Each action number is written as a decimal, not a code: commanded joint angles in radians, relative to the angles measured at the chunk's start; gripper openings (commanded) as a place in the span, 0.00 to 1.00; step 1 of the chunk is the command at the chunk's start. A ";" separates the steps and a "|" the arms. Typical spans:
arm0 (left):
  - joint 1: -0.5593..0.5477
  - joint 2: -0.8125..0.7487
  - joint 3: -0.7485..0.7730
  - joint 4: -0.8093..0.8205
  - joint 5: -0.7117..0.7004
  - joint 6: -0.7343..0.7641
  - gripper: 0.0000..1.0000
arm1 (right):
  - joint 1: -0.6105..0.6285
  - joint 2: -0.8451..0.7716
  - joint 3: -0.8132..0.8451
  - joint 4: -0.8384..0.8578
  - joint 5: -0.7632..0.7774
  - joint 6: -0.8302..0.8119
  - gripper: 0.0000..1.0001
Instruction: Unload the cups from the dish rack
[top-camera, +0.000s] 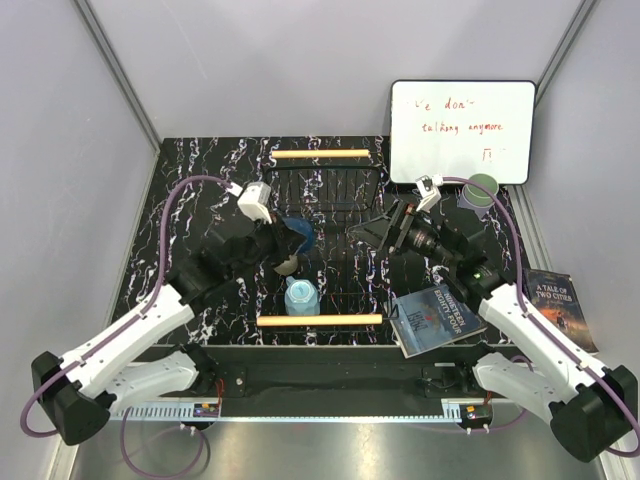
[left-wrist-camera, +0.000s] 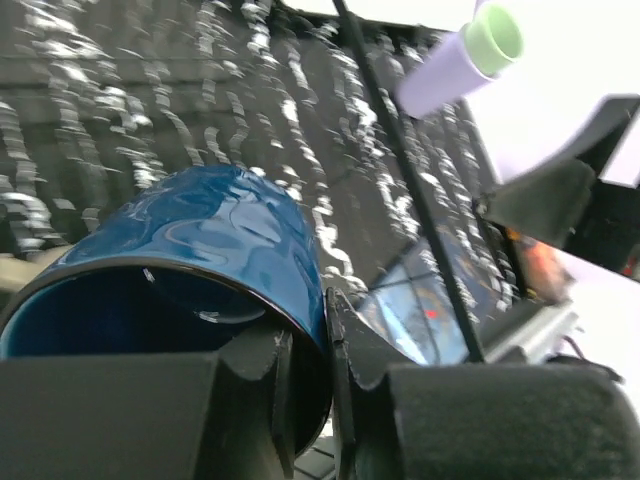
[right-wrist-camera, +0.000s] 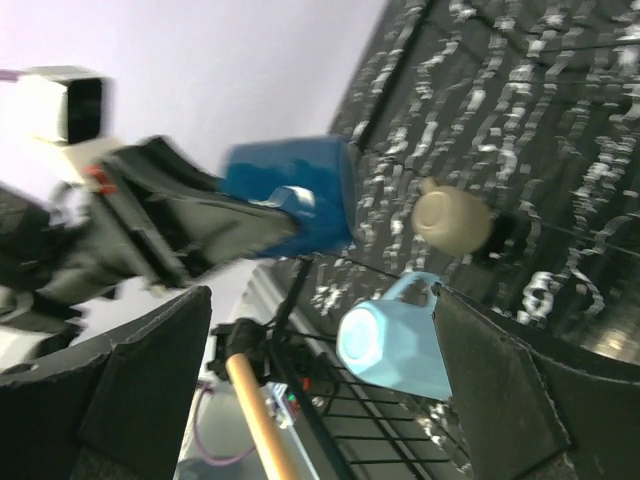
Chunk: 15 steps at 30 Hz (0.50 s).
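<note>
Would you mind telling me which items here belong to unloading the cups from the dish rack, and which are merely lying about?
Job in hand: dish rack, navy mug, light blue mug, beige mug, green tumbler, lavender tumbler.
Lying about: whiteboard, near book, far-right book.

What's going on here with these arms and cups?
The left arm has its jaws shut on the rim of the dark blue mug, holding it over the dish rack. The right arm holds its jaws open nearby, empty. A light blue mug lies in the rack with a beige mug beside it; two nested tumblers stand outside, by the whiteboard.
</note>
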 joint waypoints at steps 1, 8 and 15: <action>0.045 -0.004 0.211 -0.012 -0.145 0.124 0.00 | 0.006 -0.033 0.073 -0.132 0.123 -0.089 1.00; 0.217 0.177 0.524 -0.237 -0.295 0.233 0.00 | 0.006 -0.039 0.087 -0.208 0.171 -0.131 1.00; 0.409 0.560 0.906 -0.490 -0.332 0.233 0.00 | 0.006 -0.003 0.154 -0.300 0.238 -0.156 1.00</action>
